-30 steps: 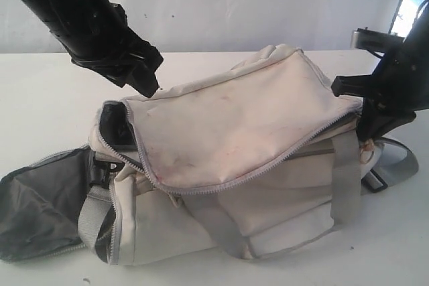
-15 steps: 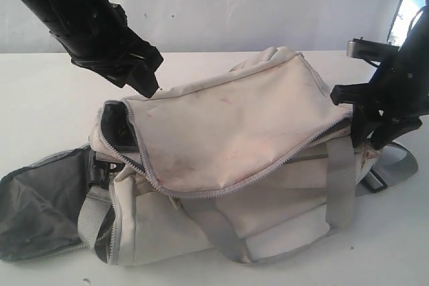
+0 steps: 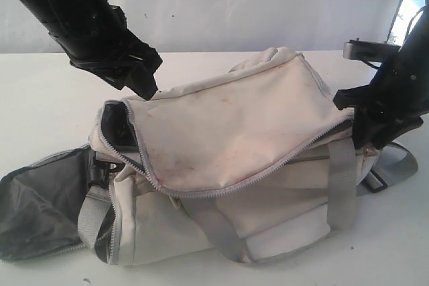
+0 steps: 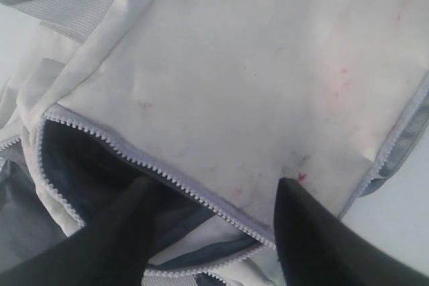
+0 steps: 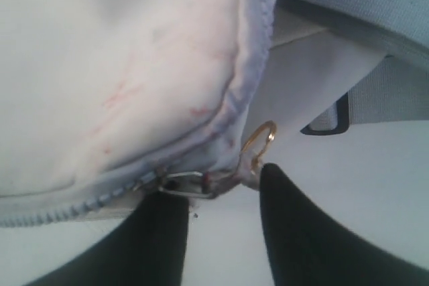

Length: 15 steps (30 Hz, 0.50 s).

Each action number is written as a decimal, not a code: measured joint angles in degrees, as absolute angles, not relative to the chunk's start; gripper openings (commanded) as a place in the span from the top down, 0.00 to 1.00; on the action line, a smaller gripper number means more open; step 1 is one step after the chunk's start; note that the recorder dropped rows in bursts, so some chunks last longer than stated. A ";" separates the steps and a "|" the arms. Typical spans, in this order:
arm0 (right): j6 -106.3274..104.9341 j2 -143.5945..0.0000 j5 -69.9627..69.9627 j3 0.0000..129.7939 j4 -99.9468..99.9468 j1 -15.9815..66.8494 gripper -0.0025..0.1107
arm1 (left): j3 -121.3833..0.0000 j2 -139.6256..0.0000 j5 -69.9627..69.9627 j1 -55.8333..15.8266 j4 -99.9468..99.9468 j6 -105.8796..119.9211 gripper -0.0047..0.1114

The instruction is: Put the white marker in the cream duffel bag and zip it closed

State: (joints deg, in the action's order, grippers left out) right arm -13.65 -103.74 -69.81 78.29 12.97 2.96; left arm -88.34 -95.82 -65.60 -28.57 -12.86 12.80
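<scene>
Right hand [image 5: 218, 189] has opened beside cream duffel bag [image 5: 120, 65].

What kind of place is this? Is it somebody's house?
Probably not a house. It looks like a robot test room: a plain white table, a plain white wall, and a black left arm and right arm at a cream duffel bag.

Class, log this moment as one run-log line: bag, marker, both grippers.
cream duffel bag: main zip open | white marker: not visible | left gripper: open, over flap corner | right gripper: open, at zipper pull
</scene>
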 measured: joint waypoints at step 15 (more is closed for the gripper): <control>-14.23 -103.01 -69.81 78.29 12.92 2.96 0.98 | -88.34 -95.82 -65.60 -28.57 -12.86 12.80 0.48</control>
State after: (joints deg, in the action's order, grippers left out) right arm -14.23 -103.01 -69.81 78.29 12.92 2.96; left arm -88.34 -95.82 -65.60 -28.57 -12.86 12.80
